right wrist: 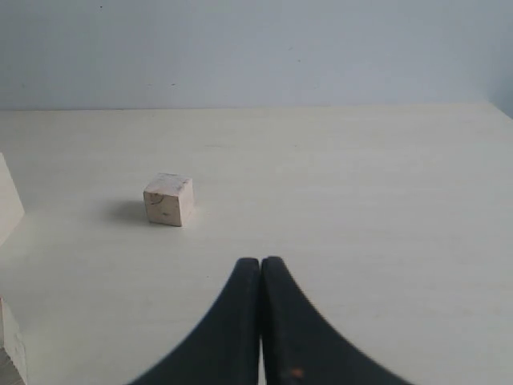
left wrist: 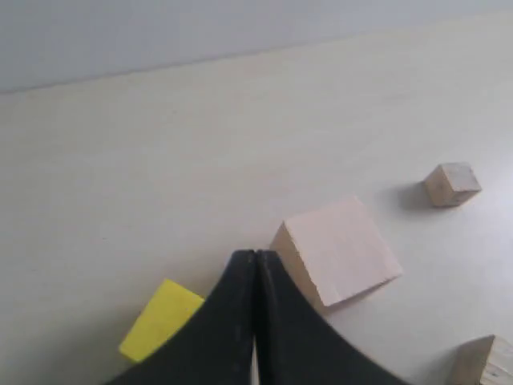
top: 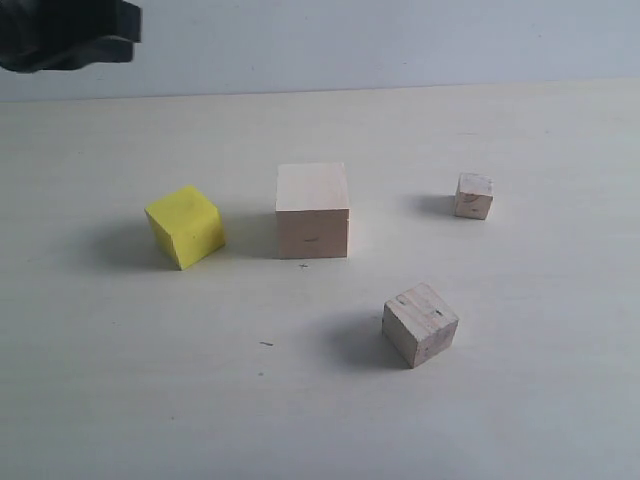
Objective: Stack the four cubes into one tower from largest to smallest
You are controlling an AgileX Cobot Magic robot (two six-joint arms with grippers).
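Well apart from left pincer (left wrist: 255, 254), largest cube (left wrist: 337, 253)

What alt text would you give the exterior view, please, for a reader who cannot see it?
Four separate, unstacked cubes on a pale table: yellow cube left, largest pale wood cube centre, tiny wood cube right, knotty wood cube nearest the camera. Dark robot part at top left.
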